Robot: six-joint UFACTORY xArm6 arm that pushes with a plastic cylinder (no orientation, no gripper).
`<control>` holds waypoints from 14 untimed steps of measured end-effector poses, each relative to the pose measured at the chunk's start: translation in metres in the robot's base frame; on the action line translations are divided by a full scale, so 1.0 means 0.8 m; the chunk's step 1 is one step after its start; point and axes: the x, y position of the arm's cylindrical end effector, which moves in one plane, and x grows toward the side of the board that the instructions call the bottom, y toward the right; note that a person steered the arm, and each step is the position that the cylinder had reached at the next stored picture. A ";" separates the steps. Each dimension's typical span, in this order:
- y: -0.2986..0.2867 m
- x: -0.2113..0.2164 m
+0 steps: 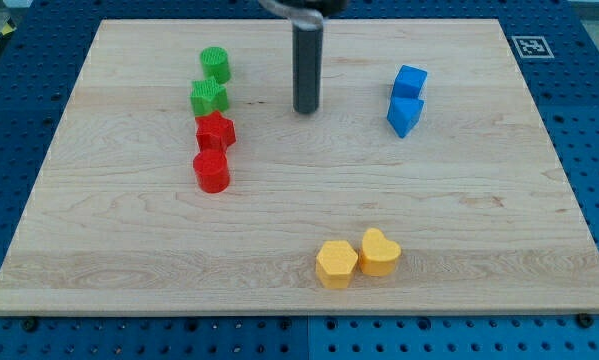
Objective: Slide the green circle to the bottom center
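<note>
The green circle (216, 65) stands near the top left of the wooden board (129, 250). A green star-shaped block (209, 98) sits just below it, almost touching. My tip (306, 110) rests on the board to the right of the two green blocks, about a rod's length of clear wood away from them. The rod rises straight up to the view's top edge.
A red star-like block (216, 131) and a red cylinder (211, 171) continue the column below the green blocks. Two blue blocks (407, 100) sit at the right. A yellow hexagon (336, 264) and a yellow heart (379, 252) lie at bottom centre.
</note>
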 end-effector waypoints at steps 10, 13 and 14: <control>-0.045 0.022; -0.022 0.088; -0.016 0.122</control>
